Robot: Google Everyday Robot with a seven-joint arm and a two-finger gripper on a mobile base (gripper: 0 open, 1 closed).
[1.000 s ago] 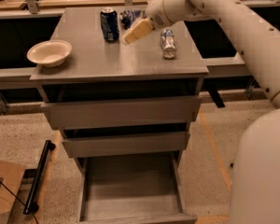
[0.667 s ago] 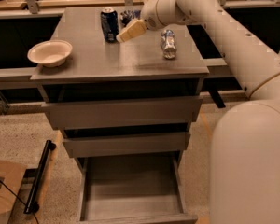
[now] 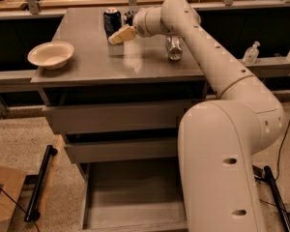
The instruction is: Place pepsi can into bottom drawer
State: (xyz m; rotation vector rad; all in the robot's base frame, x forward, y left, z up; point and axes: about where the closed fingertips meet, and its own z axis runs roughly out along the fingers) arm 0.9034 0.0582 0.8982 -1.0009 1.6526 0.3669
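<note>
Cabinet top (image 3: 96, 64): gripper (image 3: 119, 36) beside pepsi can (image 3: 112, 20); bottom drawer (image 3: 130, 197) open.

Bowl (image 3: 50, 55) left on countertop (image 3: 135, 65); clear bottle (image 3: 173, 48) right.

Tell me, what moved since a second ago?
The gripper slid over closer to the pepsi can and now hangs just next to it. It has not picked anything up. The can, the white bowl, the lying bottle and the open bottom drawer stayed where they were.
</note>
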